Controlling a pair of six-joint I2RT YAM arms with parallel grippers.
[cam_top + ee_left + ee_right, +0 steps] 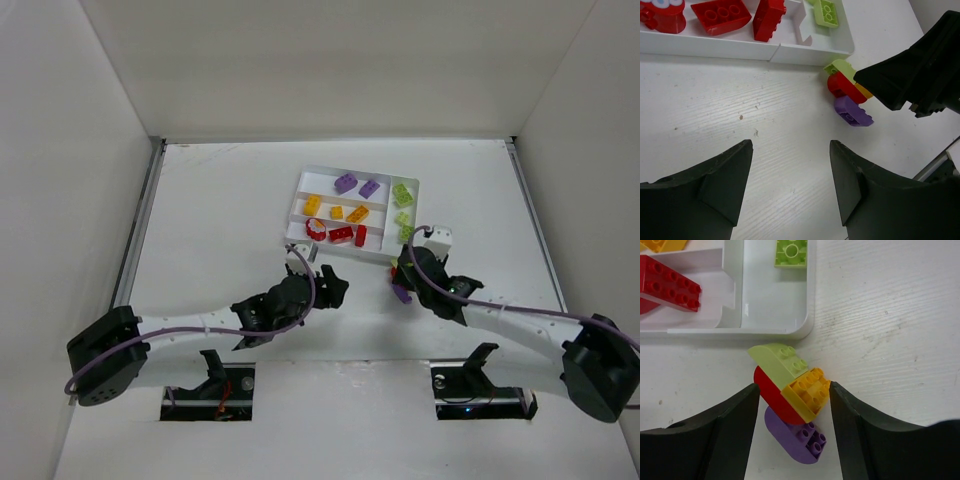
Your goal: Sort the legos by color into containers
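From above, the stuck-together bricks (401,293) beside the right gripper (403,276) sit mostly under it, and only scraps of purple, red and green show. On the left wrist camera that gripper covers most of the yellow-orange brick (863,91), and the white tray (715,47) runs off the top edge, cutting the round red piece (660,17). Whether its fingers (865,440) actually press the bricks — can't tell.

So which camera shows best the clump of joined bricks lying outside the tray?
Right wrist: the clump lies whole between the fingers of the right gripper, all four colours plain. In the left wrist view that gripper hides part of it; from the top little of it shows.
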